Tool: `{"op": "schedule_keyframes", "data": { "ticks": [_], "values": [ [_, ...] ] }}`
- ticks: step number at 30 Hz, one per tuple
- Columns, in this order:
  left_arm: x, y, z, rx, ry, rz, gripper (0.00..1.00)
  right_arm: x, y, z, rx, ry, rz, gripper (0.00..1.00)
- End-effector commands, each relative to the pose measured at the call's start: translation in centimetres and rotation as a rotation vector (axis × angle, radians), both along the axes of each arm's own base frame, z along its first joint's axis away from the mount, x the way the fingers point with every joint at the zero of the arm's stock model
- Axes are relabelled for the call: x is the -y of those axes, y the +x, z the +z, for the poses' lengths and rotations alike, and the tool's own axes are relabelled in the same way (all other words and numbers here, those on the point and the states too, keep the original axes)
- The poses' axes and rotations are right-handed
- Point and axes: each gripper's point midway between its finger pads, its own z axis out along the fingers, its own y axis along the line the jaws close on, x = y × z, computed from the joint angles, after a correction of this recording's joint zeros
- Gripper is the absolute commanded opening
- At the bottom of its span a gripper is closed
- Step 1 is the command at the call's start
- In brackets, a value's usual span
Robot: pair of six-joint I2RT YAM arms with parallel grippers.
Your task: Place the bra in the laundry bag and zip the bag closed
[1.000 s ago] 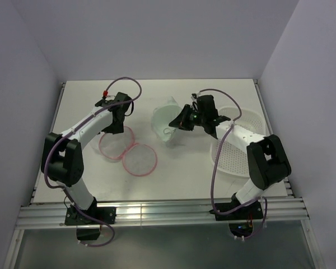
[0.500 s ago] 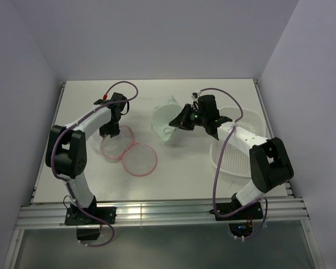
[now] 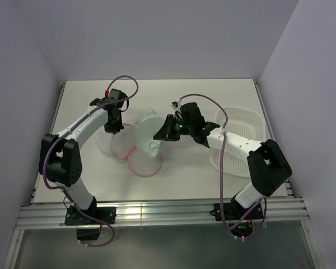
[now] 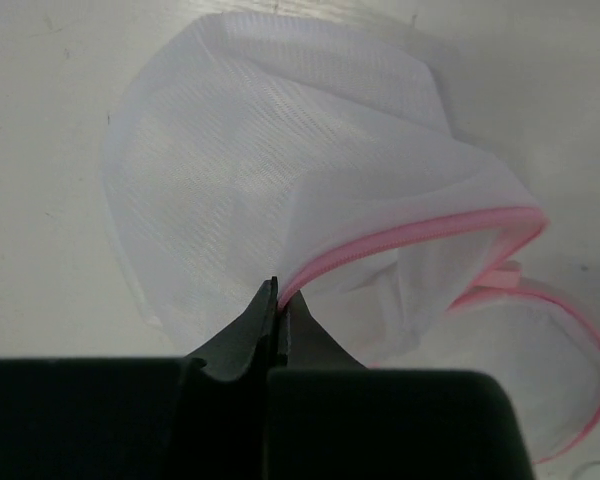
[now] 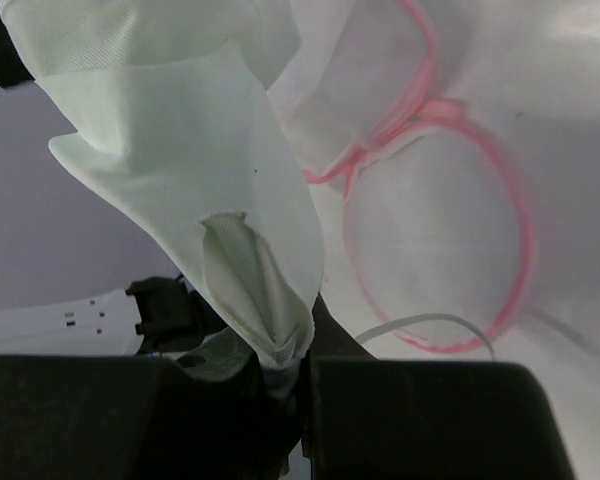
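Note:
The laundry bag (image 3: 122,149) lies open left of centre, two white mesh discs with pink rims. My left gripper (image 3: 115,126) is shut on the pink rim of the far disc (image 4: 400,238), which stands lifted and bulging (image 4: 270,170); the other disc (image 3: 148,163) lies flat. The pale mint bra (image 3: 146,133) hangs from my right gripper (image 3: 162,133), which is shut on a fold of it (image 5: 195,150), just above and right of the bag. In the right wrist view both pink rings (image 5: 435,225) lie to the right of the bra, and a thin strap (image 5: 430,322) trails down.
A white perforated plastic basket (image 3: 239,147) sits at the right of the table, under my right forearm. Grey walls close in the left, back and right sides.
My left gripper has shut on the bag's pink rim and raised that disc. My right arm has carried the bra leftward, from mid-table to above the bag.

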Motion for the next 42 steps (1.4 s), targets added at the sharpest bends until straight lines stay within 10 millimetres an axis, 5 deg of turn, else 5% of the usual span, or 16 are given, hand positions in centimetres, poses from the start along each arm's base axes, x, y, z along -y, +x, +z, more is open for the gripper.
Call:
{"op": "schedule_keyframes", "data": {
  "ticks": [1, 7, 12, 18, 35, 42],
  "values": [
    [1.7, 0.3, 3.1, 0.100, -0.105, -0.016, 0.00, -3.2, -1.5, 1.4, 0.005, 0.061, 0.090, 0.00],
    [3.5, 0.2, 4.3, 0.144, -0.181, -0.027, 0.00, -7.6, -5.0, -0.2, -0.095, 0.105, 0.210, 0.00],
    [4.5, -0.1, 5.3, 0.176, -0.220, -0.042, 0.00, -9.2, -5.2, -2.0, -0.153, 0.106, 0.234, 0.00],
    [6.0, -1.4, 6.2, 0.186, -0.223, -0.098, 0.00, -10.0, -4.5, -3.9, -0.223, 0.119, 0.223, 0.00],
    [6.1, -7.2, 5.8, 0.172, -0.192, -0.209, 0.00, -9.0, 0.6, -4.6, -0.368, 0.241, 0.122, 0.00],
    [9.8, -8.7, 5.9, 0.164, -0.309, -0.347, 0.00, -9.8, 2.5, -4.1, -0.342, 0.218, 0.018, 0.00]
  ]
}}
